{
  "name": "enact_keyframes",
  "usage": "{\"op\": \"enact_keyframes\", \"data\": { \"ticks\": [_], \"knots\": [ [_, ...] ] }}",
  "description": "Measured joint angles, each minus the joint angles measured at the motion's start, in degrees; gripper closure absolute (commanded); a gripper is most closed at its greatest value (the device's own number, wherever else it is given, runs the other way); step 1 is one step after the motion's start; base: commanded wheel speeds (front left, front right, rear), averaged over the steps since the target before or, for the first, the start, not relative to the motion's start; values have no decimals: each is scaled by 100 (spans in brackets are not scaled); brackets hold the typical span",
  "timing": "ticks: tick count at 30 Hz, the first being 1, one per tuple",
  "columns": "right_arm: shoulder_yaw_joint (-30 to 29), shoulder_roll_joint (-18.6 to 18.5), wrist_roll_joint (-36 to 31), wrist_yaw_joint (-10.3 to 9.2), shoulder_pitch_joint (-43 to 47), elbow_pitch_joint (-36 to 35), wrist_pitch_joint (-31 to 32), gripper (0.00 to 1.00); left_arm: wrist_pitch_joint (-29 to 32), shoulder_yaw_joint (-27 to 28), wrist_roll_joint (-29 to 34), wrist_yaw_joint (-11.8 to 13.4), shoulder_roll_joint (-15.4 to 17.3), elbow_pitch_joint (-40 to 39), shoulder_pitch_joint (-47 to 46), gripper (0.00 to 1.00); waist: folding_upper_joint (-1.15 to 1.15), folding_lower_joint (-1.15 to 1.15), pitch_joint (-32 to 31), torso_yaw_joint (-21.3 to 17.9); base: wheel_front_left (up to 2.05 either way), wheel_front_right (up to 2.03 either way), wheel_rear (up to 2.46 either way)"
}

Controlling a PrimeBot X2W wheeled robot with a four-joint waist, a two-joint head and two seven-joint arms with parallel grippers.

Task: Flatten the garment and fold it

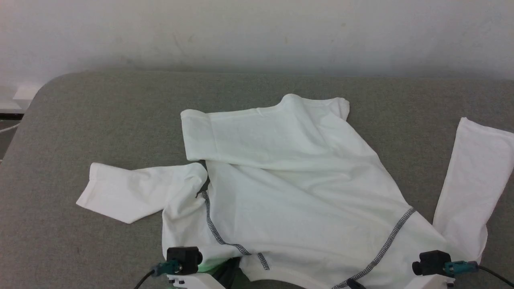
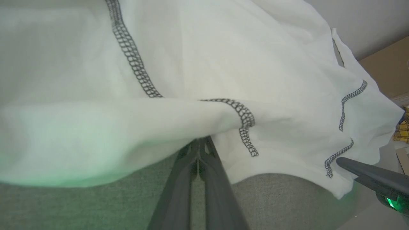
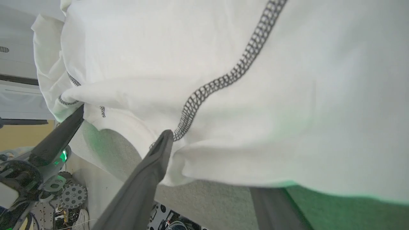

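Observation:
The white garment (image 1: 297, 188) lies crumpled on the grey table (image 1: 100, 120), body partly doubled over, with dark zigzag seams near its front edge. One sleeve (image 1: 128, 192) points left and the other sleeve (image 1: 474, 176) lies at the far right. My left gripper (image 2: 199, 142) is shut on a fold of the garment's near edge (image 2: 159, 121), fingertips tucked under the cloth. My right gripper (image 3: 214, 163) stands open at the same hem: one finger (image 3: 159, 150) rests at the seam and the other finger (image 3: 271, 204) lies beneath the fabric (image 3: 287, 95).
A pale wall (image 1: 257, 32) runs behind the table, whose rounded corner (image 1: 44, 86) is at the far left. Both wrists (image 1: 184, 259) (image 1: 435, 263) sit at the table's near edge. Below that edge, the right wrist view shows a wheel (image 3: 73, 196) and cables.

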Motion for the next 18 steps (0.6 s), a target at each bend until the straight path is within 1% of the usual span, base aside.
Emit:
{"op": "enact_keyframes", "data": {
  "ticks": [4,7,8,9,10,13,15,18],
  "knots": [
    [26,0,64,3,-136,171,-248,0,1,-21,29,0,5,-14,-2,100,0,0,33,48,0,0,0],
    [14,13,34,45,-218,333,-439,0,2,-29,29,1,19,-14,-2,100,0,0,30,55,0,0,0],
    [22,20,-2,45,-251,369,-490,36,3,-36,29,1,21,-13,-2,100,0,0,23,53,0,0,0],
    [13,26,-23,45,-283,410,-557,91,10,-43,29,1,22,-13,-1,100,0,0,15,52,0,0,0],
    [-2,26,-54,43,-310,458,-608,100,32,-51,29,1,26,-13,-1,100,0,0,4,50,0,0,0],
    [-14,11,-370,34,-342,472,-711,100,54,-70,29,1,78,-24,4,100,0,1,-64,41,0,0,0],
    [-2,22,-488,-8,-322,308,-738,100,62,-67,11,0,113,-109,29,100,0,0,-129,34,0,0,0],
    [-62,19,-199,-11,-201,-165,-736,100,112,-74,-133,-15,110,-378,105,100,0,1,-233,31,0,0,0]
  ]
}}
